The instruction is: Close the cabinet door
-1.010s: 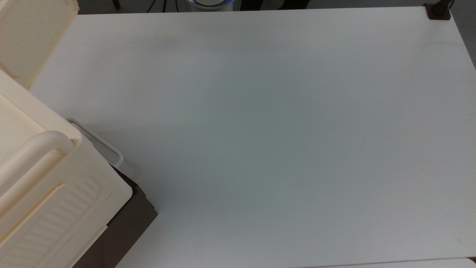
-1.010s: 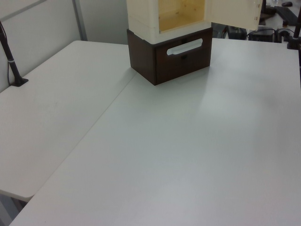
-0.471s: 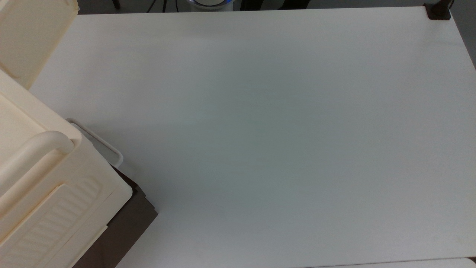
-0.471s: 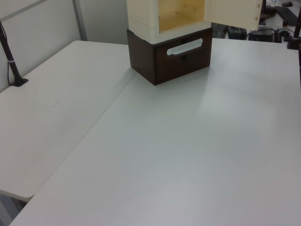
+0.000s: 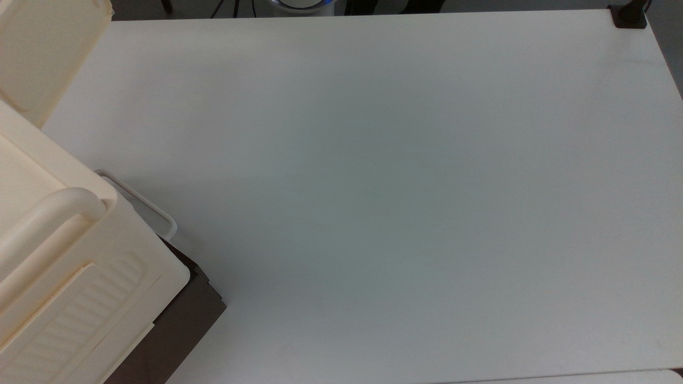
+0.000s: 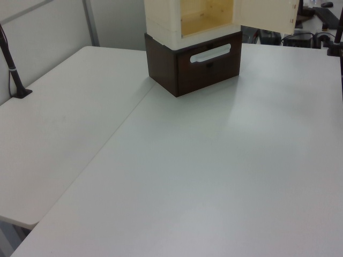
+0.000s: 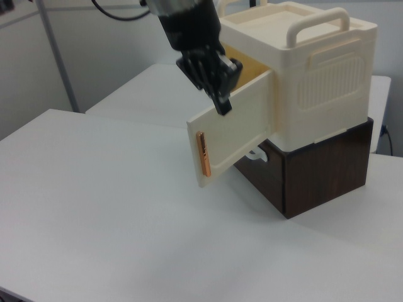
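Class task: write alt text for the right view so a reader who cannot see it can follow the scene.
A cream cabinet door stands swung open, with the black gripper at its top edge. The cream cabinet has a handle bar on top and sits on a dark brown drawer unit on a white table.

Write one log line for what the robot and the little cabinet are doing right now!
stage: closing approach | cabinet door: open, swung outward | gripper: at door's top edge, contact unclear | cabinet: on brown drawer box

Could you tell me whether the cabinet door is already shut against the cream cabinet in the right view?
No, the cabinet door stands swung outward, leaving the cabinet's yellow interior exposed behind it.
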You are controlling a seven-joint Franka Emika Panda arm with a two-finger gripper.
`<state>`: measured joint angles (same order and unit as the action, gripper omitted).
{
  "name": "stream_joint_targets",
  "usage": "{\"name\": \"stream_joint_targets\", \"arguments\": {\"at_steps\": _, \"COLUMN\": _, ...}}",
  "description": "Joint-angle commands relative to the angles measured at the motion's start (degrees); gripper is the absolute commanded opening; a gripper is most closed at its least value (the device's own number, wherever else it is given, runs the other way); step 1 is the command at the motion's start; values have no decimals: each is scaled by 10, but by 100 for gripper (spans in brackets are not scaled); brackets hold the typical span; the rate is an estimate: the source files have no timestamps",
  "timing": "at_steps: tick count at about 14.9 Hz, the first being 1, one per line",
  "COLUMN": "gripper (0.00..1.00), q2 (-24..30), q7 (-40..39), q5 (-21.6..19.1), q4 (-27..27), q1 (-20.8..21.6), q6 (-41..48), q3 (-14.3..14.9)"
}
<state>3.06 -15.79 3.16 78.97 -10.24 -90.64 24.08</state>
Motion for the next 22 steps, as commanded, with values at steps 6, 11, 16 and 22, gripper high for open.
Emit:
{"name": "stream_joint_targets", "arguments": {"at_steps": 6, "gripper": 0, "q2": -36, "q7": -50, "q5": -70, "q4": 21, "q1": 40, "q6": -30, "q3": 1}}
{"name": "stream_joint_targets", "arguments": {"at_steps": 11, "gripper": 0, "q2": -67, "q7": 47, "q5": -102, "q4": 30, "q1": 117, "q6": -163, "q3": 0}}
{"name": "stream_joint_targets", "arguments": {"at_steps": 16, "gripper": 0, "q2": -108, "q7": 95, "q5": -105, "q4": 35, "q1": 131, "q6": -300, "q3": -3}}
{"name": "stream_joint_targets", "arguments": {"at_steps": 22, "gripper": 0, "q2": -137, "q7": 94, "q5": -104, "q4": 35, "q1": 131, "q6": -372, "q3": -3}}
